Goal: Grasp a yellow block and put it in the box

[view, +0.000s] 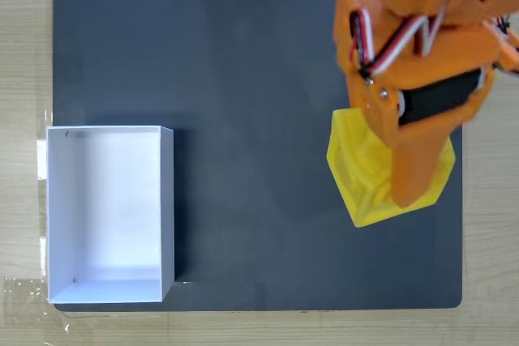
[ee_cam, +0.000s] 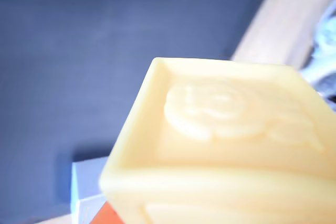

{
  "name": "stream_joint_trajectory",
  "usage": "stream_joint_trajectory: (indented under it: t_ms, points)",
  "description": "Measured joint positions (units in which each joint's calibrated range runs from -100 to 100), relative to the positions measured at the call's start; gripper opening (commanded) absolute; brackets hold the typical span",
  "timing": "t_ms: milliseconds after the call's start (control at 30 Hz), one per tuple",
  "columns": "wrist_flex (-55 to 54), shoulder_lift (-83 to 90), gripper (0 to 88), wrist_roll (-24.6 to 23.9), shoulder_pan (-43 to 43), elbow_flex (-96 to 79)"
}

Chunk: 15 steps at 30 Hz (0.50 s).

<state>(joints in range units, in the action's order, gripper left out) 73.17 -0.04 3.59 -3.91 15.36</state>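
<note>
In the fixed view the yellow block is at the right side of the dark mat, looking large and tilted, as if lifted off the surface. My orange gripper comes down from the top right and is shut on it, with one finger lying across the block's face. The wrist view has the yellow block very close, with a raised round relief on its face. The white box stands at the mat's left edge with a plain white inside; a corner of the box peeks in low left in the wrist view.
The dark mat covers most of the light wooden table. A wide stretch of bare mat separates block and box. Clear tape holds the mat's edge near the front left.
</note>
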Motion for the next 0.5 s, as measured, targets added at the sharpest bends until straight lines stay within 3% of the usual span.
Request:
stream_joint_trajectory:
  t_ms: [500]
  points:
    - [-23.37, 5.23, 20.4, 0.00, 24.29, -0.99]
